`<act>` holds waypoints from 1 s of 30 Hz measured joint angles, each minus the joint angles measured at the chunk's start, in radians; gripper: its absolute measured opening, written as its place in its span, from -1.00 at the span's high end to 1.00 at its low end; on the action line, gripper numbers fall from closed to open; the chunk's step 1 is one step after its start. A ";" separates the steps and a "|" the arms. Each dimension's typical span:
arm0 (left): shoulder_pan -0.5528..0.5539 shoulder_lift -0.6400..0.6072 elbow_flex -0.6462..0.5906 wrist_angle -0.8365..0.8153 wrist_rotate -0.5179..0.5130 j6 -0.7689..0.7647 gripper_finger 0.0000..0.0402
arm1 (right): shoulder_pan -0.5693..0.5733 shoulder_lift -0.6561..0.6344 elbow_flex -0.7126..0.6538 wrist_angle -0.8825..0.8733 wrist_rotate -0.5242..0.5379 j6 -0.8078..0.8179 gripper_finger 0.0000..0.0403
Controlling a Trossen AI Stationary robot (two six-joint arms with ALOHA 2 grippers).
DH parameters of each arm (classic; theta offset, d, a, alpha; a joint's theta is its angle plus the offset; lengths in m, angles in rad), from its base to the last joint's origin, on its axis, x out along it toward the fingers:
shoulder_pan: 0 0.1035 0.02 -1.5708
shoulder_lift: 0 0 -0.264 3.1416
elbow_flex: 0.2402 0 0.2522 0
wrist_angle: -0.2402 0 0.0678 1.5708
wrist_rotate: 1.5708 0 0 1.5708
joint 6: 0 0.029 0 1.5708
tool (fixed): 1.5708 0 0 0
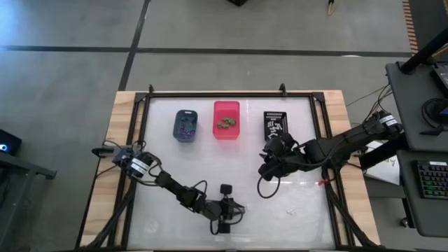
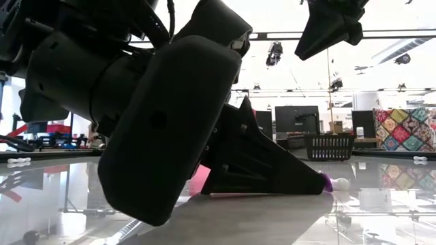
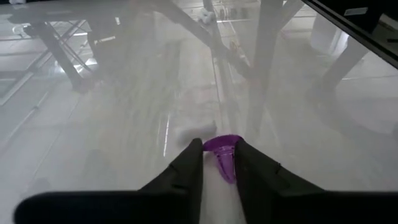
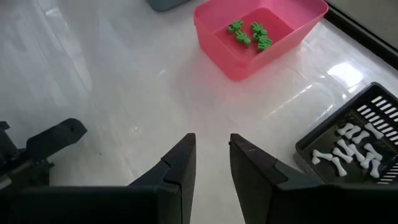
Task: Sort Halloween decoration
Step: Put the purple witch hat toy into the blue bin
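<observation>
**Three bins filled, one purple trinket in the left fingers**

Three bins stand in a row at the far side of the table in the high view: a blue-grey bin with purple pieces, a pink bin just beside it with green pieces, and a black bin beyond the pink one. The left gripper sits low on the table, well apart from the pink bin, toward the near edge. The right gripper hovers near the black bin.

From the low view, the left gripper's tip touches the tabletop at a purple trinket.

Seen from the left wrist, the fingers are clamped on the purple trinket.

From the right wrist, the fingers stand slightly apart, holding nothing; green trinkets lie in the pink bin, white bone pieces in the black bin.
</observation>
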 joint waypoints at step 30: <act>0.033 -0.085 -0.052 0.046 0.141 0.177 0.69 | 0.045 0.000 -0.015 0.054 0.002 0.000 0.56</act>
